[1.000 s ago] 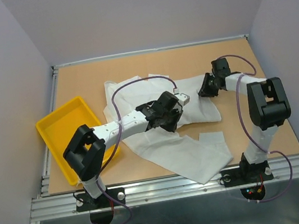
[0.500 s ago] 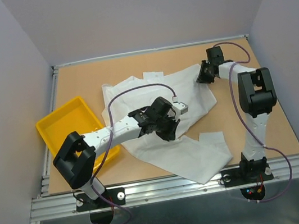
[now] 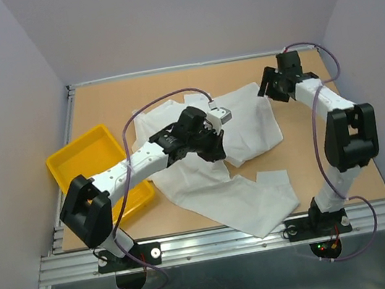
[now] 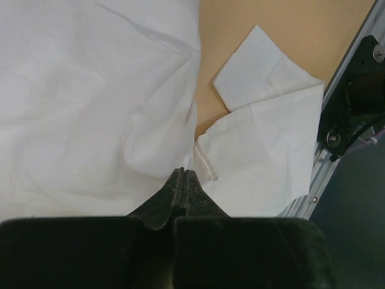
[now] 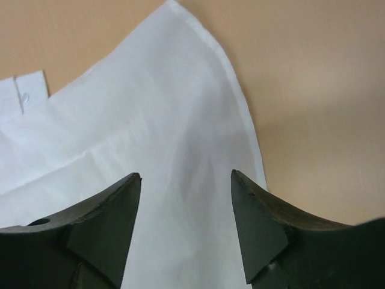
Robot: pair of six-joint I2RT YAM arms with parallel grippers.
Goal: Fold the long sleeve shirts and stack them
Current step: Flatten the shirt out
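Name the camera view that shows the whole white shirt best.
Top external: the shirt is nearly all in frame, spread out and rumpled. Left wrist shows only folds and a cuff; right wrist only one corner.

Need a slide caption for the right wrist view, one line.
Open right gripper hovering above a corner of the white shirt spread on the tan table.

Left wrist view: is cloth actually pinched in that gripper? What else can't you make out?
- Left wrist: left gripper shut at the shirt's edge; its fingers hide whether cloth is pinched.
- Top: the left arm covers the shirt's middle and part of the tray.
- Right wrist: open right gripper; shirt cut off by the frame.
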